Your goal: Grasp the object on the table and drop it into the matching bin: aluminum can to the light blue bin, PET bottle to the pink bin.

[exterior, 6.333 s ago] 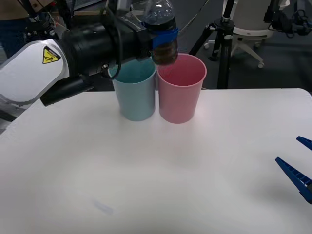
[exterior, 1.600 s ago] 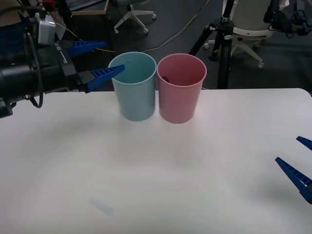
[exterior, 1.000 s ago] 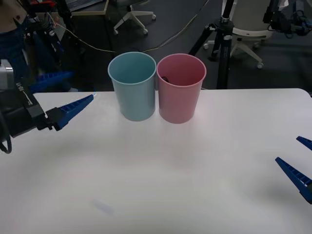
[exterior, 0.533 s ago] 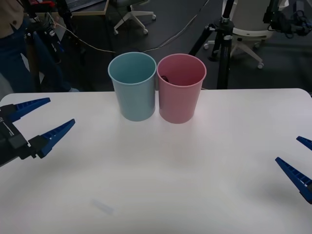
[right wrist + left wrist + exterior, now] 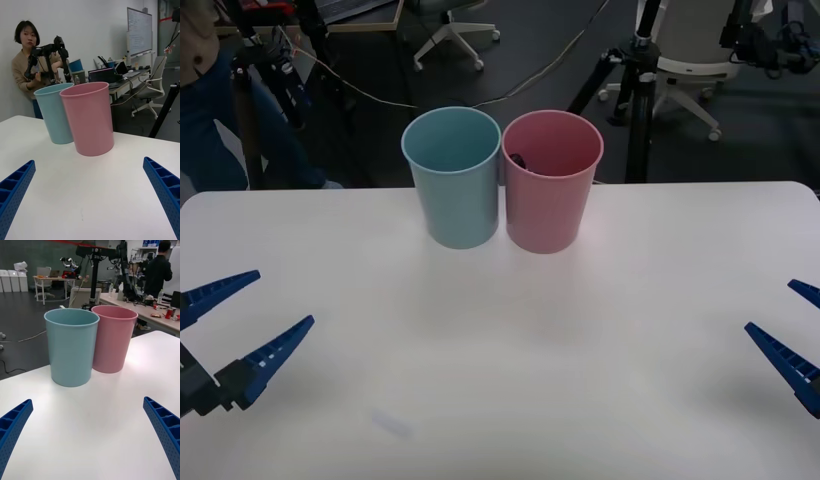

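The PET bottle [image 5: 517, 159] is inside the pink bin [image 5: 551, 180]; in the front view a small dark part of it shows just below the rim, against the inner wall on the side nearest the light blue bin [image 5: 453, 177]. So little of it is exposed that its long axis and the direction of its cap cannot be determined. Both bins stand upright toward the far side of the table [image 5: 510, 330], side by side and touching or nearly touching, with the light blue bin on the robot's left. The wrist views look at the bins from low over the table surface, so they present the outer walls, rims and upper inner walls only, not the bottom; the bin contents are readable from the front view alone. The left gripper [image 5: 225, 325] is at the near left edge of the table, its blue ribbed fingers spread wide with nothing between them. The right gripper [image 5: 798, 335] is at the near right edge, fingers likewise spread apart and empty. Both grippers are well apart from the bins.
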### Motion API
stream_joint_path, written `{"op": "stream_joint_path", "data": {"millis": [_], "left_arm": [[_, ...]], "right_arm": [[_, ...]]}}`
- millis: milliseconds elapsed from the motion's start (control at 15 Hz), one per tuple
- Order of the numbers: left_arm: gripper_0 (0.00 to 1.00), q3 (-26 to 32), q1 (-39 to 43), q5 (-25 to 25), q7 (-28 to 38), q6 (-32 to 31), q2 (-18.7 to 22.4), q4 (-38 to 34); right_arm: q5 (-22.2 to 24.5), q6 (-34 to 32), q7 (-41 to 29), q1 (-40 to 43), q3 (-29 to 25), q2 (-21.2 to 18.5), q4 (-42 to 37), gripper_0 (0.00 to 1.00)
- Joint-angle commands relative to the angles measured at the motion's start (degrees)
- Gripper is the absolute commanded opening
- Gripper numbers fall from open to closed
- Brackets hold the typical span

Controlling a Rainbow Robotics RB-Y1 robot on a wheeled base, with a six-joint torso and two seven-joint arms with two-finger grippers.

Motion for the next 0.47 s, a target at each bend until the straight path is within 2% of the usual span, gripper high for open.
{"op": "stream_joint_path", "data": {"millis": [67,467], "left_arm": [[1.00,-1.4,4.3,2.5,-4.0,0.9,-0.7,0.0],[1.00,-1.3,6.4,3.7,-5.0,1.0,-0.8,0.1]], "right_arm": [[0.0,0.0,0.0,0.0,0.0,0.0,0.0,1.00],[0.0,0.0,0.0,0.0,0.0,0.0,0.0,1.00]]}}
